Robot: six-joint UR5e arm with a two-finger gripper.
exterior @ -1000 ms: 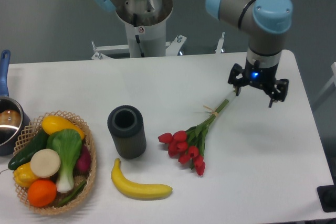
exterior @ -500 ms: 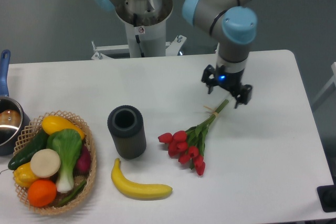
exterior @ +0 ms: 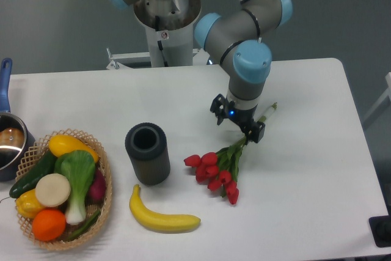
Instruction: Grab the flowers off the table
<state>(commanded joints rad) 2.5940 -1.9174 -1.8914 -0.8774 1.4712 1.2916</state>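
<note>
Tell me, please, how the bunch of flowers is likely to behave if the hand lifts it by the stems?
The flowers would probably droop: the red heads cluster at one end, well away from the stem section under the hand. The thin stems look smooth, so they could slip or twist. The bunch seems light, and lying flat on the table it is unlikely to roll.

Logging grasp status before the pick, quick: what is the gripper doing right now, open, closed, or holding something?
Gripper: open, holding nothing, jaws spread above the stems of the flowers, which lie on the table.
</note>
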